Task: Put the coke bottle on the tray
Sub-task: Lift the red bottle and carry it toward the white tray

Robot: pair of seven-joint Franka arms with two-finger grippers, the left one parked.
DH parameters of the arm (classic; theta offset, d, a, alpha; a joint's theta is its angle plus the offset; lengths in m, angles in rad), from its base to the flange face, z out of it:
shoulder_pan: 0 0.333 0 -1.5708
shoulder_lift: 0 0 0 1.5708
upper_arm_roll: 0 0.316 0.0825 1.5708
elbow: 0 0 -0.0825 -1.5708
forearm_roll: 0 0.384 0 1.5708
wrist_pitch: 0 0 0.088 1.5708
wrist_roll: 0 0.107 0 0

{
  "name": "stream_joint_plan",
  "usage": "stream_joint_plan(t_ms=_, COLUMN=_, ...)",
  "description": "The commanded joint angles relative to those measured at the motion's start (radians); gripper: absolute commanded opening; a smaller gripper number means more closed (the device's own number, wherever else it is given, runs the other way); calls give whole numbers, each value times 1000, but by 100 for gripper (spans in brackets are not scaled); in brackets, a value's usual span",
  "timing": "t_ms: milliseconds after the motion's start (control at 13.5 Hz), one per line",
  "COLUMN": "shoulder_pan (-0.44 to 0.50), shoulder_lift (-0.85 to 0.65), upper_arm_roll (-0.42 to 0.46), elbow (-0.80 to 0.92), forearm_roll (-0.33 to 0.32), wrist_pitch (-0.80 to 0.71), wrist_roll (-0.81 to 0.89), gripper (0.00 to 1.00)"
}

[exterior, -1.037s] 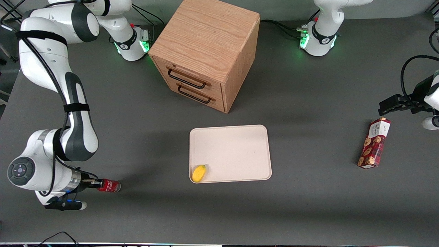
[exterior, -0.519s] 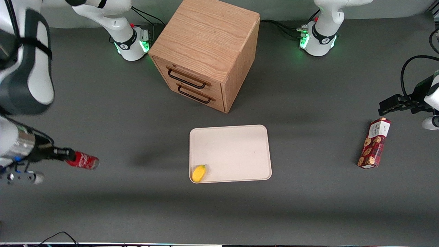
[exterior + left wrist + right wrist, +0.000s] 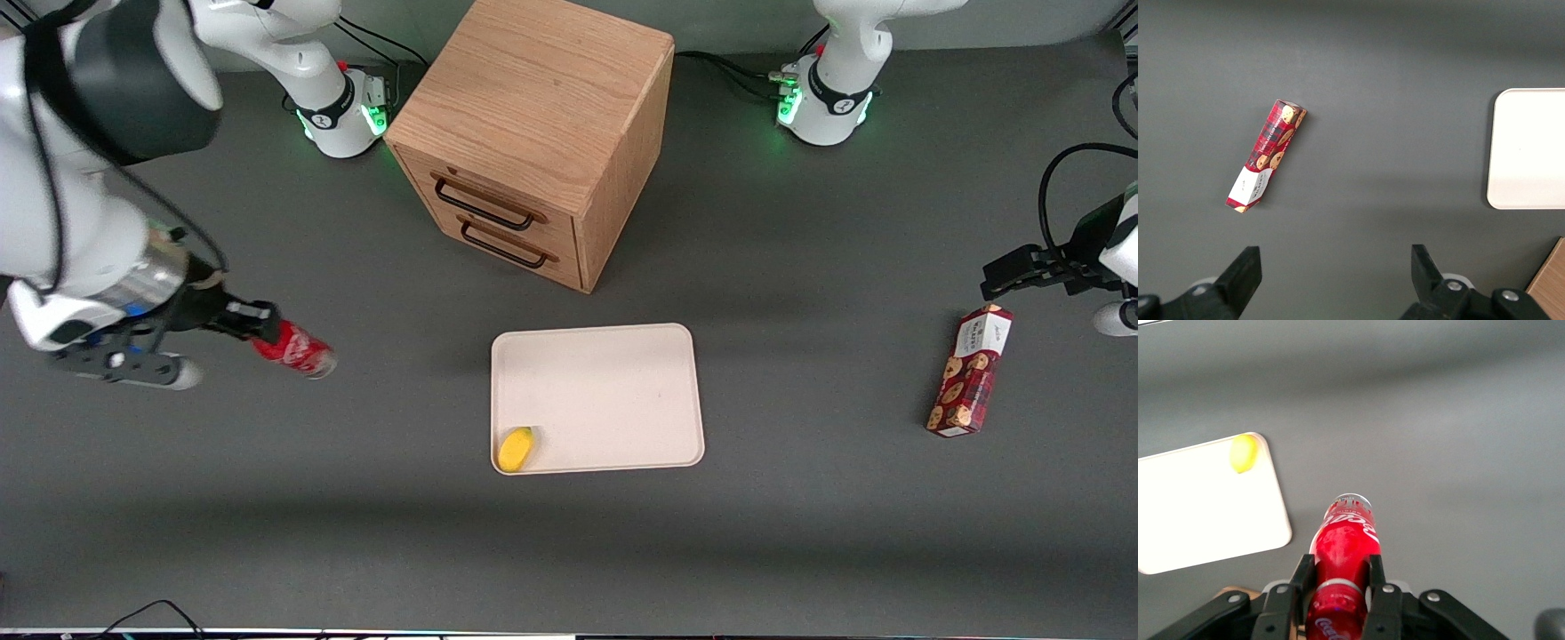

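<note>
My right gripper [image 3: 253, 331] is shut on the small red coke bottle [image 3: 293, 349] near its cap end and holds it lifted above the table, toward the working arm's end. The bottle points toward the cream-white tray [image 3: 613, 356], which lies flat in front of the drawer cabinet. In the right wrist view the fingers [image 3: 1301, 577] clamp the bottle [image 3: 1345, 543] on both sides, and the tray [image 3: 1198, 520] shows to the left of it. The tray also shows in the left wrist view [image 3: 1531, 147].
A yellow fruit-like item [image 3: 516, 448] lies in the tray's corner nearest the front camera; it also shows in the right wrist view [image 3: 1243, 452]. A wooden drawer cabinet [image 3: 533, 133] stands farther from the camera than the tray. A red cookie box [image 3: 971, 370] lies toward the parked arm's end.
My gripper lifted the coke bottle off the table, then carried it away from the front camera and toward the tray. The tray, fruit and box have not moved.
</note>
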Motion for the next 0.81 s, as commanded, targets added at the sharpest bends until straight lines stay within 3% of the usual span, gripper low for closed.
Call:
stream_joint_plan(t_ms=0, shoulder_pan=27, shoulder_lift=1, upper_arm_roll=74, elbow=12, forearm_roll=-13, wrist_pitch=13, wrist_roll=174, gripper=0)
stream_joint_plan(t_ms=296, shoulder_pan=96, shoulder_lift=91, upper_arm_roll=150, elbow=11, forearm_roll=-12, wrist_pitch=146, wrist_roll=389, gripper=0)
stream_joint_plan(t_ms=741, shoulder_pan=141, shoulder_lift=234, upper_arm_roll=153, elbow=-78, forearm_roll=-12, wrist_pitch=315, wrist_roll=418, gripper=0)
